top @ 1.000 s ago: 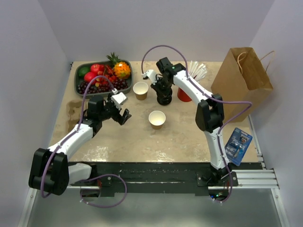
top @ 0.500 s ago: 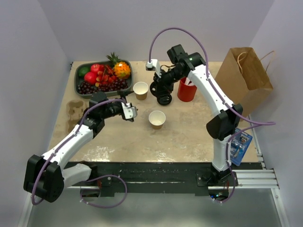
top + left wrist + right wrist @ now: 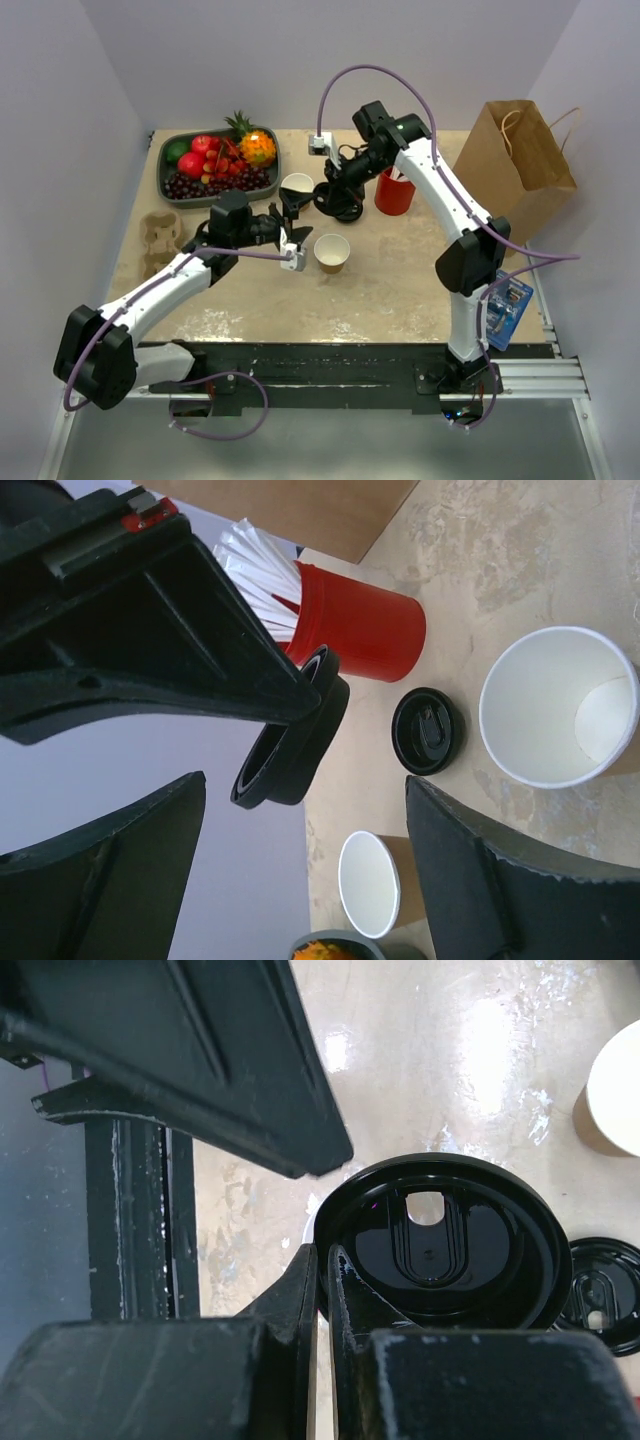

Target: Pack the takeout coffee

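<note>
Two open white paper cups with tan bands stand mid-table: a near one and a far one. Neither wears a lid. My right gripper is shut on the rim of a black lid and holds it tilted above the table. A second black lid lies flat on the table. My left gripper is open and empty, just left of the held lid, between the two cups.
A red cup with white straws stands right of the lids. A brown paper bag stands at the right edge. A fruit tray is at the back left. A tan cardboard cup carrier lies at the left.
My left gripper has swung right to the spot between the cups. My right gripper has lifted the black lid off the table and tilted it.
</note>
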Robot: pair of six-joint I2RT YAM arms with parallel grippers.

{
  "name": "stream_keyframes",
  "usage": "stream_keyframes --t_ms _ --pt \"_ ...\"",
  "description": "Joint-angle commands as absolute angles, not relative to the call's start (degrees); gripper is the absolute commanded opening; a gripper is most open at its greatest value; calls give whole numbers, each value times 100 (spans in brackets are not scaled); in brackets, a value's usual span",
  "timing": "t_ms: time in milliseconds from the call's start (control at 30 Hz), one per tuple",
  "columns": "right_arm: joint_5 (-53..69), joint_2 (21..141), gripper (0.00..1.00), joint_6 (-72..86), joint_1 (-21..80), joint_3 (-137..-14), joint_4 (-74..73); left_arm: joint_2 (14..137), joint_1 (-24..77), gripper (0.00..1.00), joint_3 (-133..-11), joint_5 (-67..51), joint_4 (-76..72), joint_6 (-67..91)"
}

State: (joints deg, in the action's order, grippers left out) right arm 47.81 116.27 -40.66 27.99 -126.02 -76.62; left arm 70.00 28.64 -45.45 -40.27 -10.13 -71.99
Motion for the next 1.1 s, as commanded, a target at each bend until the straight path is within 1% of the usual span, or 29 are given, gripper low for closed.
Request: stream_keyframes --t_ms 0,167,300,467,567,600,667,700,767,800,833,867,933,967,1033,1067 --pt "5150 11549 0 -4148 2777 -12542 -8358 7154 3067 83 -4764 -4114 -1301 -7822" --pt "5203 11523 0 -4113 2777 -12463 -8350 7409 3199 78 -4816 -3762 -1283 -8112" --pt "5212 11487 0 -4078 2777 -12375 -8350 7532 3243 69 -4825 -3508 -1415 -8209" --pt "5238 11478 0 -4061 2786 -12340 -8350 7629 3296 63 -4825 -3375 -1468 -8428" --pt "5265 11487 0 -4043 2786 -12331 -8350 7664 3331 57 -4825 -3375 -1441 -8761" --pt "5273 11496 0 -4034 2795 -12322 -8350 7681 3366 52 -4834 -3366 -1433 -8850" --pt "5291 11505 0 -4025 2786 -12331 -8350 7734 3384 46 -4851 -3358 -1406 -9069" --pt "5291 11505 0 -4017 2795 -12331 -8341 7752 3401 40 -4869 -3331 -1380 -9105" --pt "5282 11496 0 -4017 2786 -12314 -8350 7770 3419 33 -4913 -3322 -1336 -9123" --pt "5282 11487 0 -4017 2795 -12305 -8350 7778 3428 24 -4922 -3314 -1327 -9123" --pt "5274 11487 0 -4017 2786 -12305 -8350 7770 3436 19 -4922 -3305 -1327 -9106" --pt "5239 11479 0 -3999 2786 -12287 -8350 7770 3437 11 -4922 -3296 -1318 -9105" --pt "5186 11426 5 -3973 2786 -12322 -8350 7735 3445 8 -4896 -3270 -1327 -9027" --pt "5177 11408 13 -3964 2777 -12357 -8350 7717 3463 6 -4887 -3270 -1336 -8983" --pt "5282 11312 23 -3903 2664 -12619 -8332 7647 3463 4 -4861 -3217 -1371 -8651" --pt "5352 11277 32 -3841 2602 -12752 -8289 7620 3463 1 -4869 -3182 -1388 -8457"
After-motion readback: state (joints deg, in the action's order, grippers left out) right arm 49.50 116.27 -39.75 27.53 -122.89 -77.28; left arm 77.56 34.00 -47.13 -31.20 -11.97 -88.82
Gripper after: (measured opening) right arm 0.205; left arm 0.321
